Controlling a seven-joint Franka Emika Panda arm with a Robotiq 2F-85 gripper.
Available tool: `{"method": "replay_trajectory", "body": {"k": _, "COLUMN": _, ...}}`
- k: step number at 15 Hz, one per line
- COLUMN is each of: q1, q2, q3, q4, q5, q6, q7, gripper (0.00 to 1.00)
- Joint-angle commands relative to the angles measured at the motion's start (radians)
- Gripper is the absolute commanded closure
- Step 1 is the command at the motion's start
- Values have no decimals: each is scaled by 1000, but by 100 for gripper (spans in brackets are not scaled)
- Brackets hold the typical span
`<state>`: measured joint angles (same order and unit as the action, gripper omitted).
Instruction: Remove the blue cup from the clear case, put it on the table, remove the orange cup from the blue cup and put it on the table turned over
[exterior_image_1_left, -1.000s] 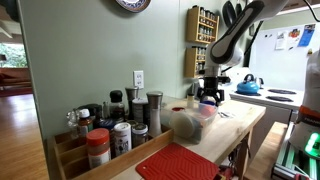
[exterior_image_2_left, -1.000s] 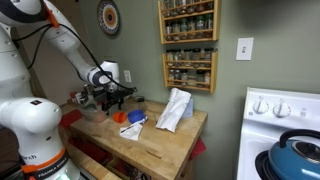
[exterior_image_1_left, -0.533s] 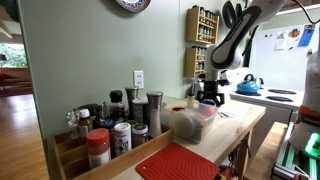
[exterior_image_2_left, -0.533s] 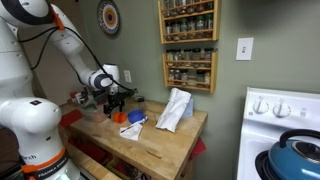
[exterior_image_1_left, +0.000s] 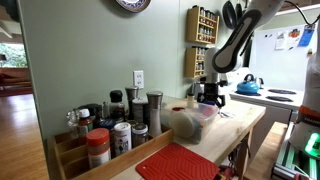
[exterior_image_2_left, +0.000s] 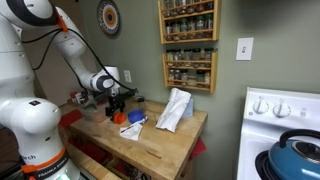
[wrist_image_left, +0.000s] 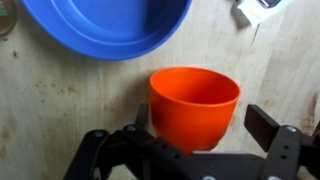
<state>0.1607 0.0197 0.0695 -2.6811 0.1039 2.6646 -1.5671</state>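
**Claw open around the orange cup, which is on its side**

The claw is spread, with the orange cup between its jaws and one jaw clearly apart from the wall. The blue cup lies just beyond on the surface. An off-centre squeeze on the tapered wall could roll the cup or make it slip out, and flipping it might knock the blue cup. The claw hides the orange cup's base, and the frame edge cuts off the blue cup.
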Motion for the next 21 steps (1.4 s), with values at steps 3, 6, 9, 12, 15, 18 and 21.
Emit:
{"method": "replay_trajectory", "body": {"k": 3, "q1": -32, "q2": 24, "q3": 17, "q4": -9, "q5": -11, "q6": 28, "q7": 0, "gripper": 47}}
{"method": "replay_trajectory", "body": {"k": 6, "q1": -45, "q2": 23, "q3": 24, "q4": 0, "q5": 160, "q6": 1, "q7": -129, "gripper": 51}}
{"method": "replay_trajectory", "body": {"k": 9, "q1": -75, "q2": -2, "q3": 17, "q4": 45, "q5": 417, "q6": -122, "q7": -359, "gripper": 51}}
{"method": "replay_trajectory", "body": {"k": 12, "q1": -101, "q2": 11, "q3": 2, "q4": 57, "q5": 642, "q6": -227, "q7": -581, "gripper": 51}}
{"method": "replay_trajectory", "body": {"k": 15, "q1": -137, "q2": 44, "q3": -27, "q4": 66, "q5": 775, "q6": -365, "q7": -745, "gripper": 51}}
{"method": "replay_trajectory", "body": {"k": 18, "q1": -122, "q2": 17, "q3": -17, "q4": 53, "q5": 708, "q6": -303, "q7": -659, "gripper": 26}}
{"method": "replay_trajectory", "body": {"k": 21, "q1": -119, "q2": 17, "q3": -13, "q4": 56, "q5": 708, "q6": -302, "q7": -656, "gripper": 51}}
